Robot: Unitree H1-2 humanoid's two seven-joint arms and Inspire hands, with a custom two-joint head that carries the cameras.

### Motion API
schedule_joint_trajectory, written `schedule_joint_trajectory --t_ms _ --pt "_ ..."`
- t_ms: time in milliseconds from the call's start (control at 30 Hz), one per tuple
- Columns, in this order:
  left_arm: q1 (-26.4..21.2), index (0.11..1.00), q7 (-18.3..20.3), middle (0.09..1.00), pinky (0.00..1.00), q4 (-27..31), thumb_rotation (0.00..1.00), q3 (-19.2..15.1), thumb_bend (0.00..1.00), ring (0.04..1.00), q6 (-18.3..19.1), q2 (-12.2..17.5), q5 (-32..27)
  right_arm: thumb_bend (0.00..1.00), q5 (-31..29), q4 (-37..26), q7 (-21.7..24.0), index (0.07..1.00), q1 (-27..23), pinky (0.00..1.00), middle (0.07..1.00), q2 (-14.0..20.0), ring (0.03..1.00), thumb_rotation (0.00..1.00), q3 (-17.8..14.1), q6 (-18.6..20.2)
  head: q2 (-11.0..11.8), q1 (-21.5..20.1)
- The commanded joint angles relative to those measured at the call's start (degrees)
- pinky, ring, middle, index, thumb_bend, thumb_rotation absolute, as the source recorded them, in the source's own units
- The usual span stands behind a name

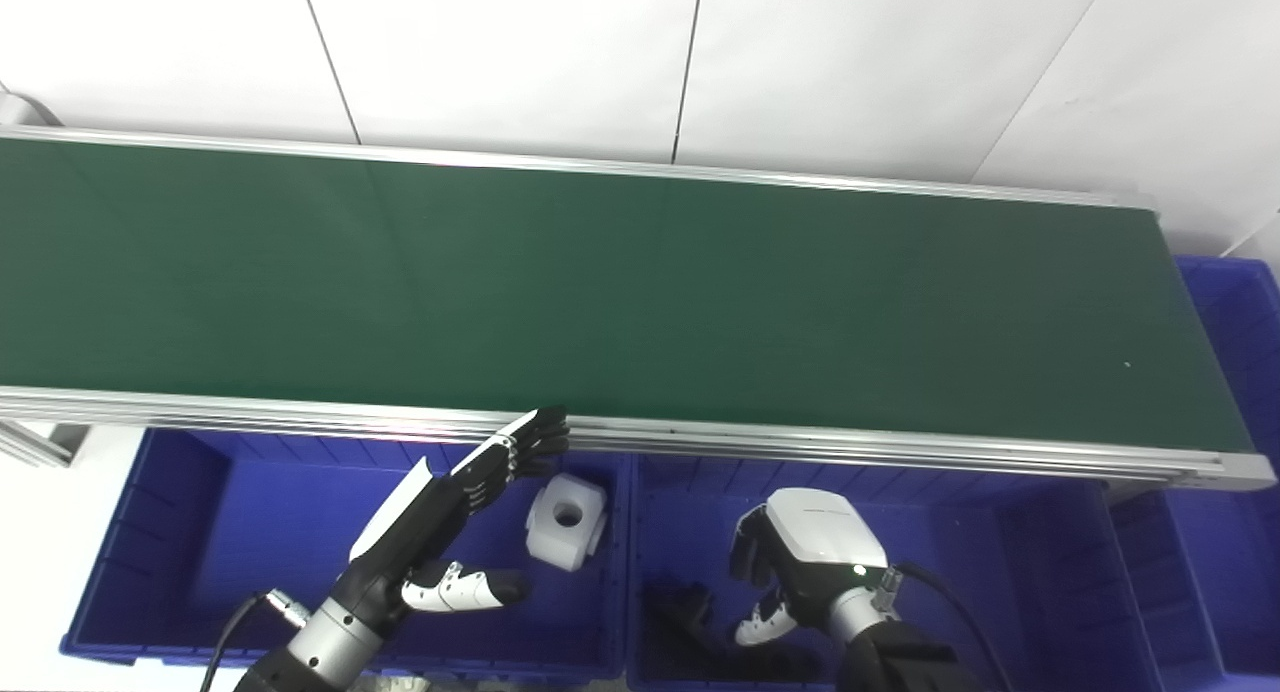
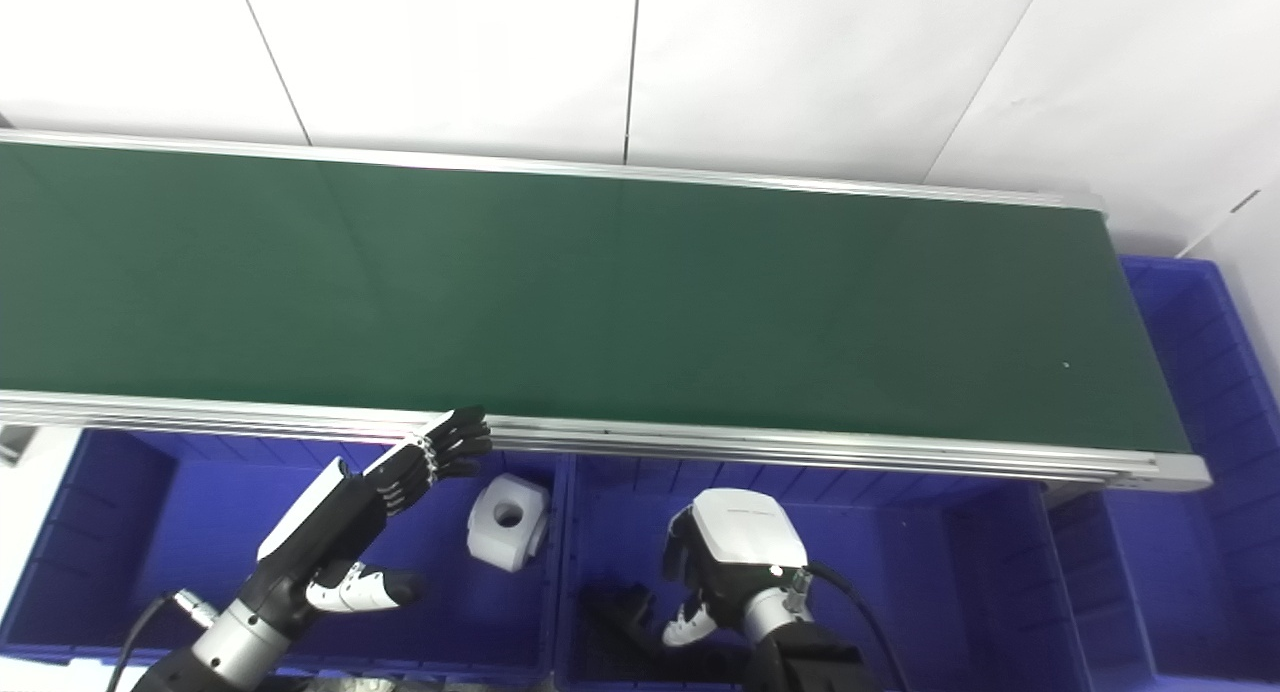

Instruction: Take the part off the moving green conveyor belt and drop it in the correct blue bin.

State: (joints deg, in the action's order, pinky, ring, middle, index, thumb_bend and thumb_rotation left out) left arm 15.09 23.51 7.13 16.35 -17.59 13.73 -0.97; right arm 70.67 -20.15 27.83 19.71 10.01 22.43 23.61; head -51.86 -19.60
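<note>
The part (image 1: pixel 566 520) is a chunky white block with chamfered corners and a round hole bored into the face turned toward the camera. It lies tilted inside the left blue bin (image 1: pixel 160 532), near that bin's right wall and just below the near rail of the green conveyor belt (image 1: pixel 640 292). Nothing sits on the belt surface itself apart from a tiny pale speck toward its right end.

The left robot hand (image 1: pixel 455 517) hangs over the same bin, just left of the part and not touching it. Its fingers (image 1: pixel 520 447) are stretched out straight toward the belt rail, the thumb held well apart below them, so the robot hand is spread wide and holds nothing.

The right robot hand (image 1: pixel 790 562) hovers over the middle blue bin (image 1: pixel 1000 572), its white back toward the camera. The fingers curl downward beneath the palm, and whether they close on anything cannot be told from either view. Dark shapes (image 1: pixel 690 617) lie on that bin's floor beside it; they are black against deep shadow and too indistinct to identify.

A third blue bin (image 1: pixel 1240 372) stands past the belt's right end and is cut off by the picture's edge. Both forearms are cropped at the bottom edge, and the belt runs out of view at the left.
</note>
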Motion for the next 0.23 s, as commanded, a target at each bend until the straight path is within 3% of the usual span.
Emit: schedule_joint_trajectory --t_ms 0,33,133,200 --pt "-0.3 0.929 -0.7 0.921 0.85 1.9 0.68 -0.3 0.7 0.893 -0.6 -0.2 -0.6 0.69 -2.1 -2.8 -4.7 0.79 1.3 0.39 0.621 -1.1 0.517 0.18 -1.8 -0.8 0.1 0.4" --pt "-0.3 0.929 -0.7 0.922 0.85 1.9 0.68 -0.3 0.7 0.893 -0.5 -0.3 -0.5 0.7 -3.0 -3.1 -6.0 0.802 1.7 0.31 0.523 -1.5 0.412 0.22 -2.3 -1.0 0.1 0.4" --pt "0.0 0.931 -0.9 0.923 0.85 2.0 0.68 -0.4 0.69 0.894 -0.6 -0.2 0.0 0.7 -6.3 -5.4 -11.3 0.794 4.0 0.29 0.51 -2.6 0.39 0.26 -3.5 -3.0 0.1 1.0" --pt "0.1 0.929 -1.1 0.92 0.85 2.2 0.68 -0.5 0.7 0.895 -0.4 -0.2 0.3 0.7 -8.7 -7.6 -13.9 0.794 5.7 0.4 0.62 -3.6 0.529 0.29 -4.2 -3.7 0.1 1.4"
